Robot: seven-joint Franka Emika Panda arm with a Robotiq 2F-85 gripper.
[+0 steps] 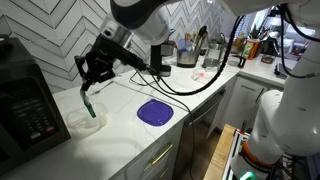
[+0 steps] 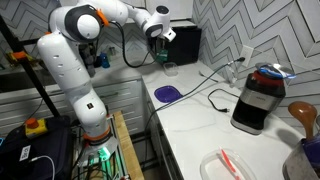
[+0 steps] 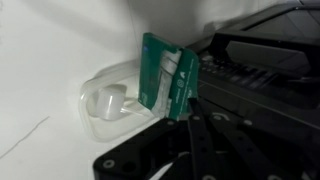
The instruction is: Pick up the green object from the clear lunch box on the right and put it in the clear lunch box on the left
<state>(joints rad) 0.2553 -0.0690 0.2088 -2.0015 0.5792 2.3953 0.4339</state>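
Now my end effector [image 1: 88, 92] is clenched on the green object [image 3: 165, 75], hanging just above the clear lunch box [image 1: 78, 122] on the desk [image 1: 125, 135], so I judge placing is in hand: lower, then let go inside it.

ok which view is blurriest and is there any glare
wrist view is blurriest: the green object looks smeared and the white counter washes out; in an exterior view the gripper reads fairly clear; in an exterior view the microwave behind it is dark and detail-less

Purple lid [image 1: 154, 112], black microwave [image 1: 25, 105]
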